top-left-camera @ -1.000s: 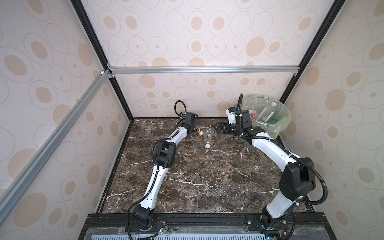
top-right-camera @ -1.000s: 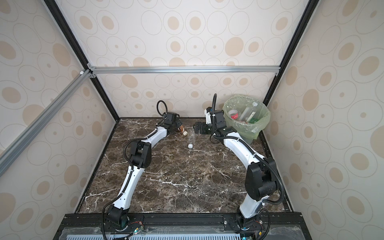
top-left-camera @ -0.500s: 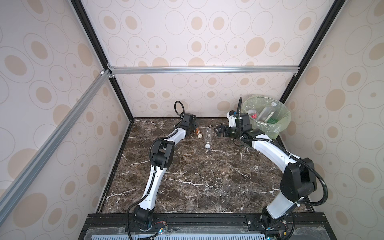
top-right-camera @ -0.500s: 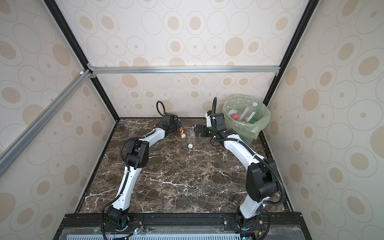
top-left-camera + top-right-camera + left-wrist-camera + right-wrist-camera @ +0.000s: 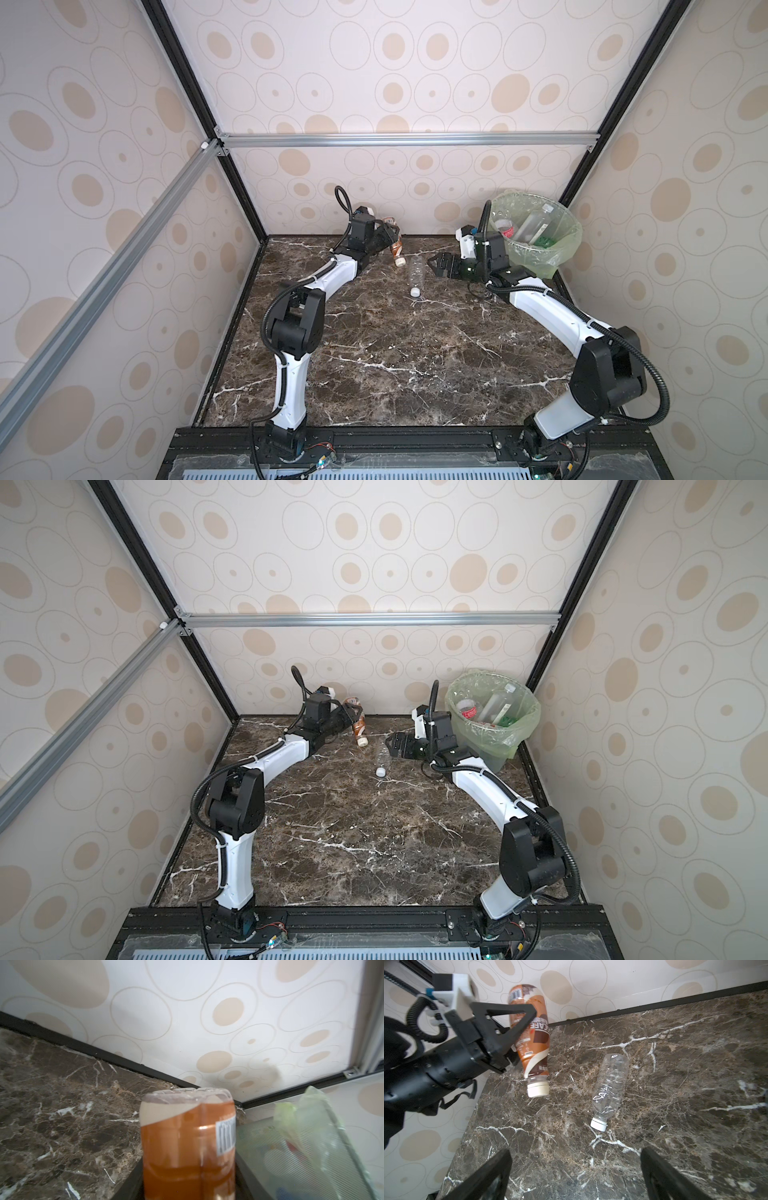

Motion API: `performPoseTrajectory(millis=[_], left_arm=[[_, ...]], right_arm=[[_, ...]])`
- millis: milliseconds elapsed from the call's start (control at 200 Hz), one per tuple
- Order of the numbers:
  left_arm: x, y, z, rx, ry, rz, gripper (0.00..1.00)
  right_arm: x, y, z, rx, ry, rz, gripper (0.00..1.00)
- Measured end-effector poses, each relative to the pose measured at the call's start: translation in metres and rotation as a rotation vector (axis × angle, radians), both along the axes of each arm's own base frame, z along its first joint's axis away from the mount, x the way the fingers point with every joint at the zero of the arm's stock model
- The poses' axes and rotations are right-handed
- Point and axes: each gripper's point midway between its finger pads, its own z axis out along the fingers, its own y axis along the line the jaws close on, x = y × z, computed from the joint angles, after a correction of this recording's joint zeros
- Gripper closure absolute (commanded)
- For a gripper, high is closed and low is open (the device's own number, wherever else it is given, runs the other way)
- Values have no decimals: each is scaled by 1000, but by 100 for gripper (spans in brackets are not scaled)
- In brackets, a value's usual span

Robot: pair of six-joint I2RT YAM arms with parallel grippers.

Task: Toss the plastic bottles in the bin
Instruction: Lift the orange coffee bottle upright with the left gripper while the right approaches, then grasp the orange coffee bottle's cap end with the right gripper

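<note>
Clear plastic bottle lies just beyond the wide-open right gripper, the nearer one, long axis front-to-back, white cap robotward; left gripper clamps a brown-labelled plastic bottle.

top views: high, front, looking down; both share the whole table
left wrist: tight behind a brown bottle, facing the back wall
right wrist: low over table, same bottle
</note>
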Motion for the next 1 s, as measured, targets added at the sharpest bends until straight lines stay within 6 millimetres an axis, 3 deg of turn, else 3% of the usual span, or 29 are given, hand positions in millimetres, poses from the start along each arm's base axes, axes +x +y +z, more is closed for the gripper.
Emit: performPoseTrajectory(millis=[150, 285, 585, 1000], left_arm=[[-20, -9, 40, -47, -89, -34, 53], [-33, -24, 57, -68, -125, -67, 53], [-55, -44, 50, -114, -82, -105, 53], [-67, -44, 71, -191, -92, -116, 52]], right_arm=[[-2, 9, 6, 29, -5, 23, 2], [-3, 25, 18, 52, -28, 62, 5], [-4, 67, 40, 71, -81, 145, 18], [-2, 73, 23, 34, -60, 143, 38]])
